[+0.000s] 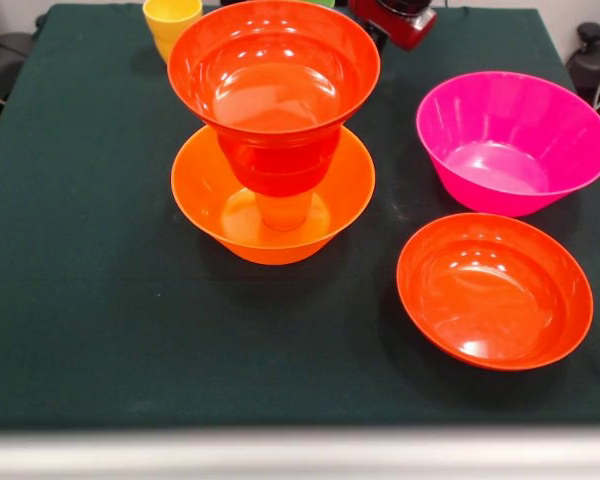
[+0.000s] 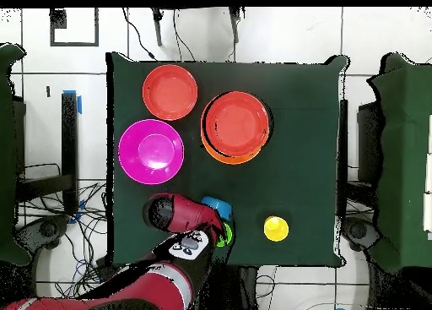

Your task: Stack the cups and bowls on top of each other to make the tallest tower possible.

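The tower (image 1: 273, 140) stands mid-table: a large orange bowl (image 1: 215, 205) at the bottom, an orange cup (image 1: 285, 212) in it, a small red-orange bowl (image 1: 280, 160) on that, and a wide red-orange bowl (image 1: 273, 65) on top. It also shows in the overhead view (image 2: 236, 125). A second wide red-orange bowl (image 1: 493, 290) and the magenta bowl (image 1: 510, 140) sit apart on the cloth. A yellow cup (image 1: 170, 22) stands at the robot's edge. A small blue bowl (image 2: 218, 206) and a green cup (image 2: 226, 236) peek from under my arm's end (image 2: 190, 226). My gripper is hidden beneath it.
The green cloth table (image 1: 80, 300) ends in a pale front edge. My red arm's end also shows at the top of the front view (image 1: 395, 20). Chairs and cables lie around the table in the overhead view.
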Action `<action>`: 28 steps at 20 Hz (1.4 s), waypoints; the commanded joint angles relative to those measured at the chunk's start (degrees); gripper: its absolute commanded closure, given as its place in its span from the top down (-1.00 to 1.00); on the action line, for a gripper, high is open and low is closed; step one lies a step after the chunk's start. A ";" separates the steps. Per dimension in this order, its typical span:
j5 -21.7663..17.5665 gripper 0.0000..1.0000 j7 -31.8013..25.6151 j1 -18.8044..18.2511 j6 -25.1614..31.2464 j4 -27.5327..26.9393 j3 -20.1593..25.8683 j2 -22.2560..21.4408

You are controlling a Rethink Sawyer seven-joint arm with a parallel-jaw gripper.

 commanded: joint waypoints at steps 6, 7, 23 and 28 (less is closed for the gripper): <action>0.85 -1.00 10.04 2.51 1.09 3.89 7.97 -2.10; 1.12 -1.00 10.28 2.51 0.96 4.15 8.22 -2.16; 3.58 -1.00 12.94 3.46 2.36 4.66 8.55 -2.25; 4.70 -1.00 13.83 4.05 3.05 4.69 8.39 -2.35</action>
